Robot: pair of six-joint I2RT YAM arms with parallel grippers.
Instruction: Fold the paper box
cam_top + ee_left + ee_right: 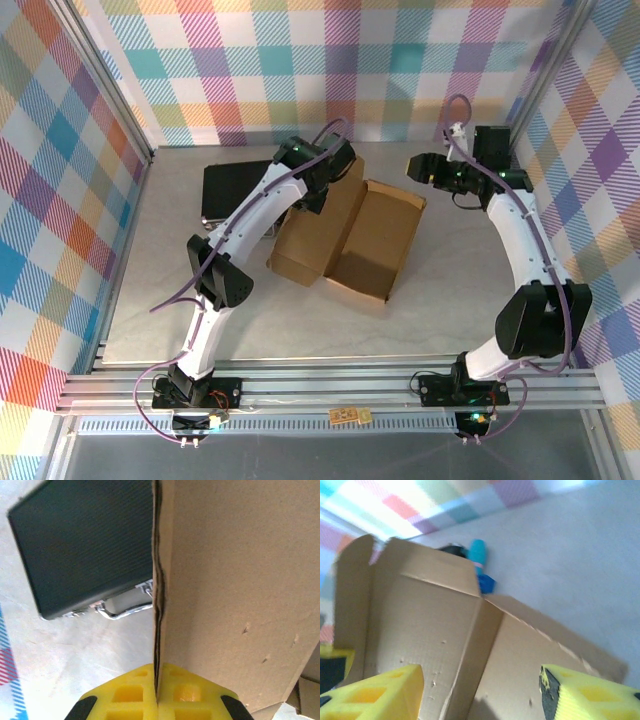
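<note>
On the table (450, 300) the box (365, 240) is found near the middle, a little toward the far side, and it is judged to be about half folded. Its right half is already formed into a shallow tray — the side walls are stood up and the inside is left open to the top. Its left half, the wide lid panel, is not yet brought over the tray; it is seen leaning away to the left, raised at its far edge. In the right wrist view small end flaps are seen standing at the corners, and whether they are tucked cannot be told. What is left, by this reading, is the swing of the lid over the tray and the tucking of its front edge; no closed box is to be seen yet.

The lid's far edge is pinched by the left gripper (157, 685), whose yellow fingers (125, 695) are pressed together on the cardboard, with the sheet clamped edge-on between them. The right gripper (425, 168) is held just beside the tray's far right corner, apart from it as far as the top view shows; its jaws are spread and nothing is gripped by them.

Counted from largest to smallest: one table, one box, one black case (232, 185) — laid flat at the far left, just beside the lid — and two grippers, each with two fingers.
</note>
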